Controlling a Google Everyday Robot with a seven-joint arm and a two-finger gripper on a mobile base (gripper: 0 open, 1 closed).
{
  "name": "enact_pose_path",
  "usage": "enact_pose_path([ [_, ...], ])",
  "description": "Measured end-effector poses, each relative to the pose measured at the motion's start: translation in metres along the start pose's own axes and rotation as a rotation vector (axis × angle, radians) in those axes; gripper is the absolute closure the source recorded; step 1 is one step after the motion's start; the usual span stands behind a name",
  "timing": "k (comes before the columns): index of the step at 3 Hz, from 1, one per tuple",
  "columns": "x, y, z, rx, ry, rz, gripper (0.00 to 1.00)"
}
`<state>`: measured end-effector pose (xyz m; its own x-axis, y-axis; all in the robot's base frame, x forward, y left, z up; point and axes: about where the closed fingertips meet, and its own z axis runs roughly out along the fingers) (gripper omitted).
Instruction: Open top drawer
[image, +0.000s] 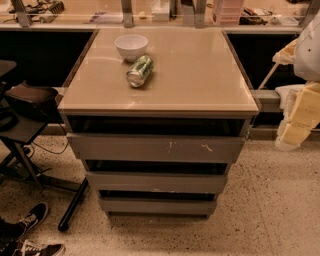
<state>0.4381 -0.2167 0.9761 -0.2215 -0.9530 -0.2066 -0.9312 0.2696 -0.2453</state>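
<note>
The top drawer (155, 148) is the widest grey front of the cabinet, just under the beige top (200, 75). It has two pale scratch marks right of centre. A dark gap shows between its upper edge and the cabinet top. Two narrower grey drawer fronts (156, 182) sit below it. My gripper (294, 131) is at the right edge of the camera view, pale yellow and white. It is beside the cabinet's right side, higher than the cabinet top, and not touching it.
A white bowl (131, 46) and a green can (140, 70) lying on its side are on the cabinet top. A black chair (25, 102) stands at the left, with shoes (30, 216) and a black pole (72, 210) on the speckled floor. A cluttered counter runs behind.
</note>
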Motion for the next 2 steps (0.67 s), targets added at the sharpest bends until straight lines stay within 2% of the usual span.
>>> enact_pose_path([
  [2, -0.0059, 0.0027, 0.0059, -0.003, -0.009, -0.017, 0.00],
])
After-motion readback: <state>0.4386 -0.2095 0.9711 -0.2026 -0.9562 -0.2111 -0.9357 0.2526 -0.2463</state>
